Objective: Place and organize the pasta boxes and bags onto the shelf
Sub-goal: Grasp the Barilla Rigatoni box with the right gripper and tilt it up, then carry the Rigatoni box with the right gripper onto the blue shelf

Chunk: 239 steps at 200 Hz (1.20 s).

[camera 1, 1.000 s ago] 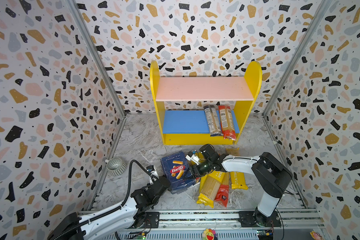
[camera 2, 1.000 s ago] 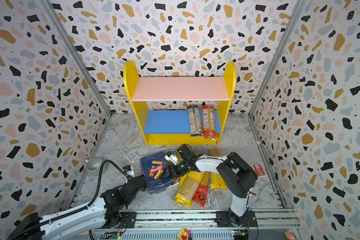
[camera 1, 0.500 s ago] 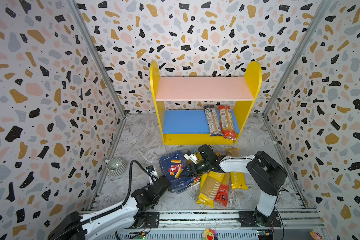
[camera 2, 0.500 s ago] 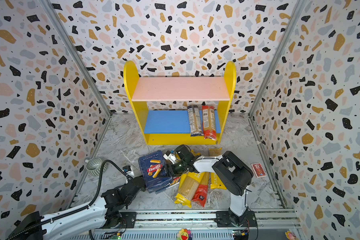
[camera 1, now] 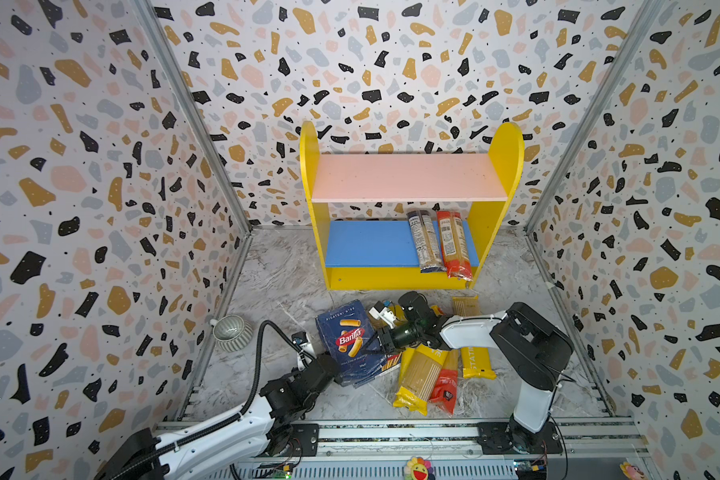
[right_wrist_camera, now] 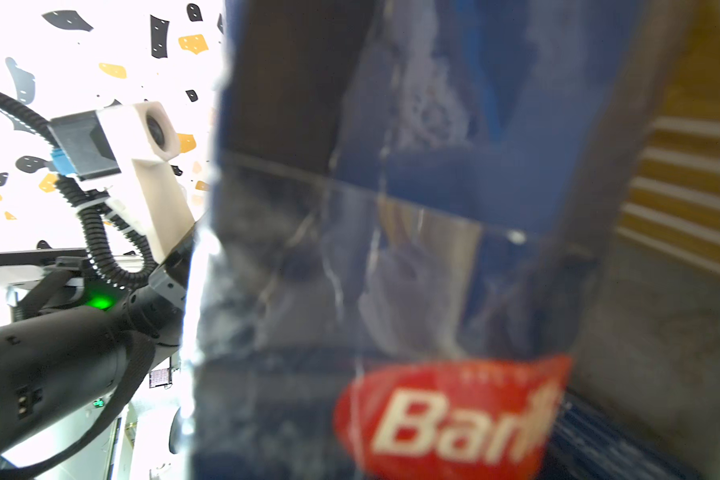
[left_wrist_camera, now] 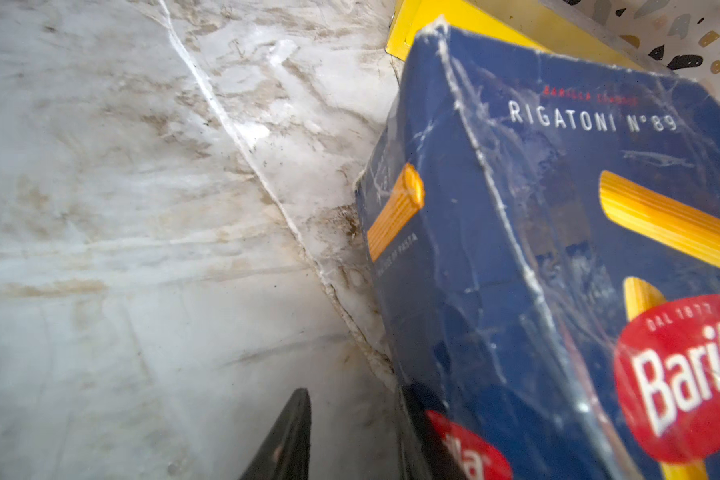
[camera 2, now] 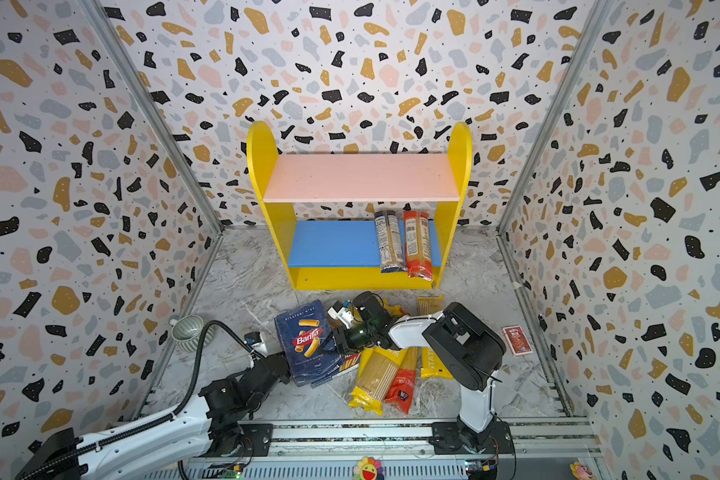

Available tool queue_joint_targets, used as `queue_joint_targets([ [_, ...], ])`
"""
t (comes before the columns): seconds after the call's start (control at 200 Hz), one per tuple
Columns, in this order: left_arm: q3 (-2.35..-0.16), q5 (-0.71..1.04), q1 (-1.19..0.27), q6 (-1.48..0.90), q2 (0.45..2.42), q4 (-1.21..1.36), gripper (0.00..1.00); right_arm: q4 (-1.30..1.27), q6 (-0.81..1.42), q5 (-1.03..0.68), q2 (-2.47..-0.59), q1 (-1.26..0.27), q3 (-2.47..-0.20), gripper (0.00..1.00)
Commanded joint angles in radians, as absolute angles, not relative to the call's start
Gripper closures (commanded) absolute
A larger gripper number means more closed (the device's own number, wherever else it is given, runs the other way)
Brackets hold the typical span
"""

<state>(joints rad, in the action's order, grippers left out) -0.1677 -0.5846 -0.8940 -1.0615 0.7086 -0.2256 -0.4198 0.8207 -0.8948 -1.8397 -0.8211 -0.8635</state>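
Note:
The wide blue Barilla rigatoni box [camera 1: 346, 338] lies tilted on the floor in front of the shelf [camera 1: 408, 178], resting partly on the narrow spaghetti box [camera 1: 381, 368]. My right gripper [camera 1: 382, 337] is at its right edge. In the right wrist view the rigatoni box [right_wrist_camera: 391, 249] fills the middle of the frame and hides the jaws. My left gripper [left_wrist_camera: 354, 436] sits at the box's near left corner. It is open, with bare floor between its fingers [left_wrist_camera: 292, 436], one of which lies against the box. A clear bag [camera 1: 425, 243] and a red bag [camera 1: 454, 245] lie on the blue board.
Yellow bags [camera 1: 422, 374] [camera 1: 476, 361] and a red bag [camera 1: 445, 384] are piled under my right forearm. Another yellow bag [camera 1: 464, 305] lies near the shelf foot. A ribbed grey bowl [camera 1: 231, 332] stands by the left wall. A red card pack [camera 2: 516, 340] lies by the right wall.
My right gripper has moved left against the rigatoni box, and the box has slid a little left with it. The left arm has hardly moved.

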Motion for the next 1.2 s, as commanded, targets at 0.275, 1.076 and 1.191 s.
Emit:
queue_joint_targets([
  [0.275,-0.262,-0.64,-0.901,-1.064,0.59,-0.348,0.52,-0.652,0.9,-1.013,-1.733,-0.817,-0.788,0.6],
  [1.076,-0.612,-0.637,-0.901,-0.891,0.575,-0.573,0.01,-0.175,0.687,-0.849,-1.389,-0.666,-0.885,0.61],
  [1.191,-0.644,-0.647,-0.901,-0.846,0.572,-0.597,0.01,-0.139,0.669,-0.831,-1.397,-0.632,-0.938,0.61],
])
